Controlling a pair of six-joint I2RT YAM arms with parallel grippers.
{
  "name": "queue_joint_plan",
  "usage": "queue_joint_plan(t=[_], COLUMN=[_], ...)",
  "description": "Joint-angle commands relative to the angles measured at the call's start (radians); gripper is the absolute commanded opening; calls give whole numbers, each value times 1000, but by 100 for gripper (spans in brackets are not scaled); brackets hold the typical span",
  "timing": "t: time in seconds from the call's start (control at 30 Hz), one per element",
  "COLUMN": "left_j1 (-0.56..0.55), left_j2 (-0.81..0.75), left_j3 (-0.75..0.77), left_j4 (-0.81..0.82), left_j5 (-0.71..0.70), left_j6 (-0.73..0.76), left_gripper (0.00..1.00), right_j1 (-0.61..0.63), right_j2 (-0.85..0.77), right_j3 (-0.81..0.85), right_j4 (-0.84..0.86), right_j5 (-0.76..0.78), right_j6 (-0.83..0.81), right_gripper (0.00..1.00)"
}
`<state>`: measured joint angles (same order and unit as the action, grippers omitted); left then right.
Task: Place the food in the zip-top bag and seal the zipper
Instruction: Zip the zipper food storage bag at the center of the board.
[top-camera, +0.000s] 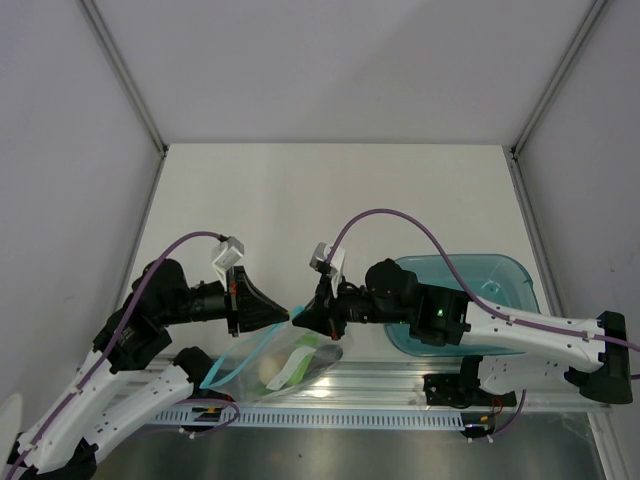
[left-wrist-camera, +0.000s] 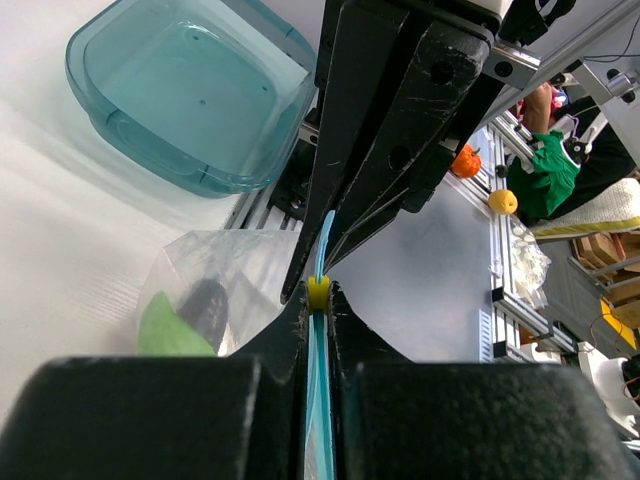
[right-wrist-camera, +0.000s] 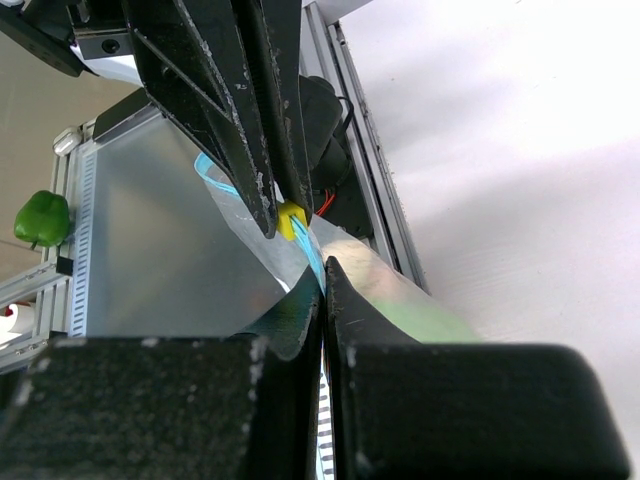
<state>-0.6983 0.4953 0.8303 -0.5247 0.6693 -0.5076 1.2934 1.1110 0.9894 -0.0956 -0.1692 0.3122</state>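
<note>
Bag (top-camera: 285, 368) with food (left-wrist-camera: 170, 325) inside sits at surface (top-camera: 330, 200) near edge, left of centre. Just beyond, left tool (left-wrist-camera: 318, 298) and right tool (right-wrist-camera: 322, 280) are both clenched on zipper (left-wrist-camera: 326, 235), tips almost touching. Risk: thin strip slips from a pinch, leaving a gap unsealed; food spills. Tray (top-camera: 512, 268) sits right.

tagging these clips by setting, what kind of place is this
Probably a robotics lab test cell: a white table boxed in by plain white panels, an aluminium extrusion rail along its near edge, and, in the left wrist view, what looks like an orange toy fruit beyond the table.
</note>
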Motion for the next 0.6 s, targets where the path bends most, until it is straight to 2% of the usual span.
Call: queue_joint_plan(t=[0.0,0.13,0.2,0.23,0.27,0.43,0.57], left_j1=[-4,-4,-3,-4,-3,-4,-3], left_j2=[8,12,15,15,15,14,19], left_j3=[-3,-5,-2,1,3,10,9], left_j4=[22,17,17,14,12,9,11], left_j5=[20,16,15,7,4,-8,-7], left_j6=[-8,-8,-8,-8,-9,-9,-12], left_gripper=[4,0,7,23,26,33,32], right_j1=[7,7,7,7,7,6,7], right_j2=[-19,-14,-11,-10,-11,-8,1], right_j3=[8,11,12,12,12,15,20], right_j4=[57,57,51,51,51,53,51], right_j5=[2,-19,-15,-15,-12,-13,-15], right_j6=[-19,-19,-19,-18,-18,-18,-16], right_gripper=[0,0,0,0,0,0,0])
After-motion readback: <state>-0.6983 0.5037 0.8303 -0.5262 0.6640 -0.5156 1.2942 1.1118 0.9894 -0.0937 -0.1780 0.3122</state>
